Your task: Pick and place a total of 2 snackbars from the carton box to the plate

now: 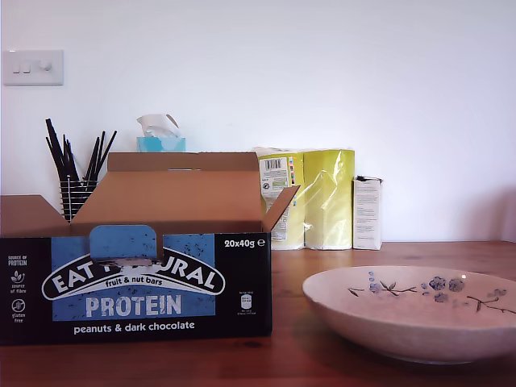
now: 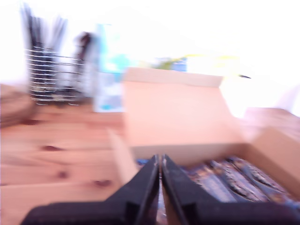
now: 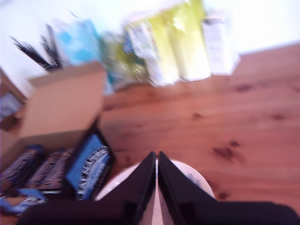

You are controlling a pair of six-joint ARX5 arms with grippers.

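Observation:
The carton box (image 1: pixel 137 290) stands open on the wooden table at the exterior view's left, and the patterned plate (image 1: pixel 387 322) lies to its right. No arm shows in the exterior view. In the blurred first wrist view, my first gripper (image 2: pixel 160 160) is shut with nothing in it, above the near edge of the box (image 2: pixel 173 117), where several dark snackbars (image 2: pixel 234 178) lie side by side. In the blurred second wrist view, my second gripper (image 3: pixel 156 157) is also shut and empty, over the plate (image 3: pixel 192 180), with the box (image 3: pixel 61 103) and its snackbars (image 3: pixel 23 168) off to one side.
Behind the box stand a wire holder of black sticks (image 1: pixel 74 173) and a blue tissue box (image 1: pixel 161 137). A yellow pack (image 1: pixel 310 197) and a small white carton (image 1: pixel 368 212) are against the wall. A light switch (image 1: pixel 32 67) is on the wall.

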